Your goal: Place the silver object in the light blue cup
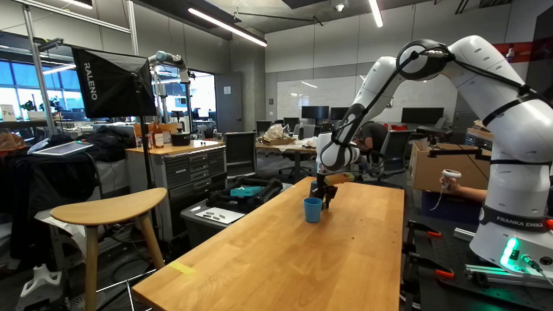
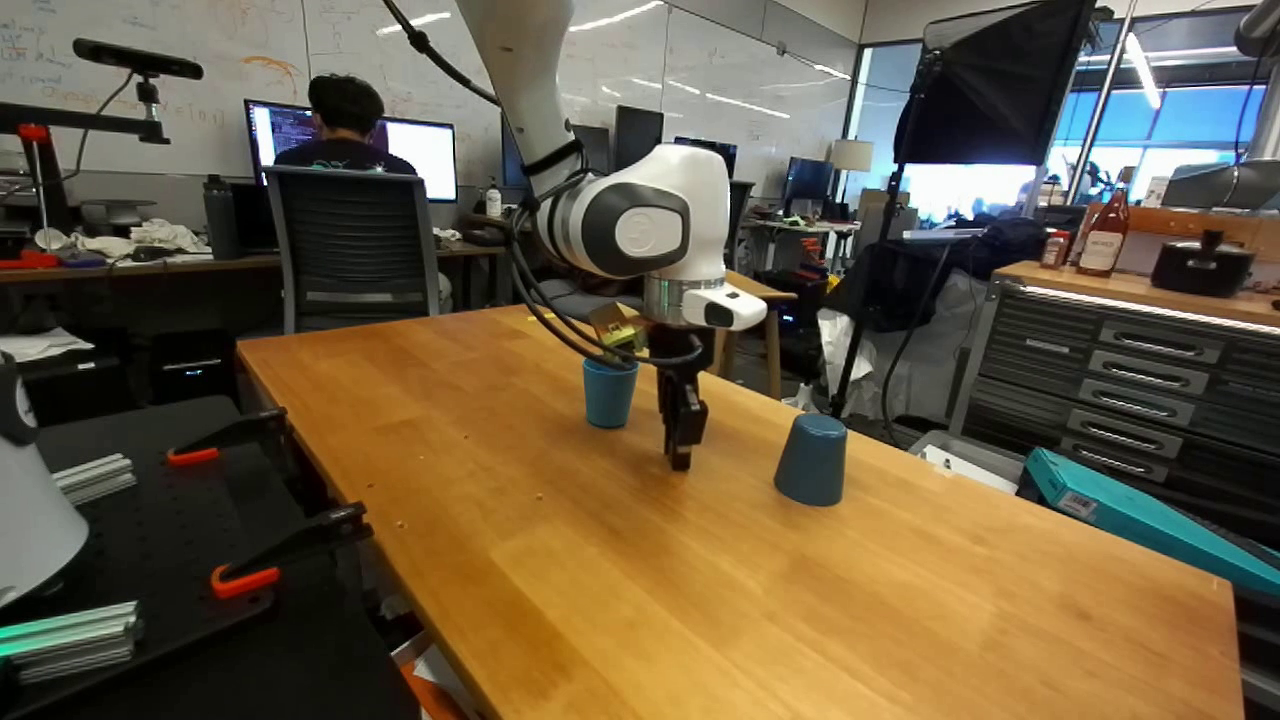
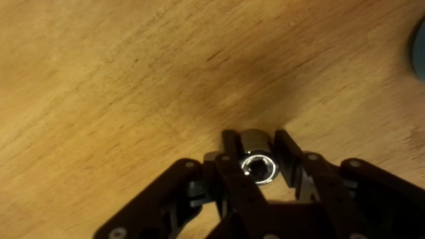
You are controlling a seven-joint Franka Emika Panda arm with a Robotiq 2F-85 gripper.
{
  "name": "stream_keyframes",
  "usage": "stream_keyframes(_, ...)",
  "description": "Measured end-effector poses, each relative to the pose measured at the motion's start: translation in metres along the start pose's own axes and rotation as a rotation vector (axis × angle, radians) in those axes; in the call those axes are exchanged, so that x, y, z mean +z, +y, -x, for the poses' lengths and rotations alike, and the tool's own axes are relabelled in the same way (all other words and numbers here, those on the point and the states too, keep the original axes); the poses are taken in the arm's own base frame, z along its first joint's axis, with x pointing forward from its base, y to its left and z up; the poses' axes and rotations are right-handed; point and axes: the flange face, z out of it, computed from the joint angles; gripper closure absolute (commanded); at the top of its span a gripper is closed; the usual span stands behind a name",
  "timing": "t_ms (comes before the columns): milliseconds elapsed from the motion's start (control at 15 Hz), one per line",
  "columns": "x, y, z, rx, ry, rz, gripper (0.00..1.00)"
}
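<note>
Low over the worktop (image 1: 285, 268) hangs the hand (image 3: 256, 146), near the upright light blue cup (image 1: 313, 211), its pads (image 3: 285, 156) drawn in to clasp both sides of the silver object (image 3: 258, 155), outside that cup. The step looks like the grasp; the next move calls for a lift above the cup's rim, then a shift over its mouth. Farther from that cup than the hand, an overturned dark blue cup (image 2: 812, 462) shows whole in an exterior view; the silver object shows plainly in the wrist view alone
</note>
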Motion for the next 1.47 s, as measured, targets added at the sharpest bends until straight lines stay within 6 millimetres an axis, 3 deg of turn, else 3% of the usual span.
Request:
stream_keyframes(267,-0.001,-0.002,0.0,-0.005,0.0,-0.001,0.91)
stream_keyframes(467,-0.018,-0.014,0.002,-0.037,-0.007,-0.013,0.91)
stream_keyframes(867,-0.104,-0.039,0.021,-0.135,-0.051,-0.052,0.91)
stream_keyframes(1067,-0.133,-0.048,0.037,-0.158,-0.062,-0.095,0.91)
stream_keyframes(1467,-0.138,-0.071,0.057,-0.179,-0.047,-0.146,0.91)
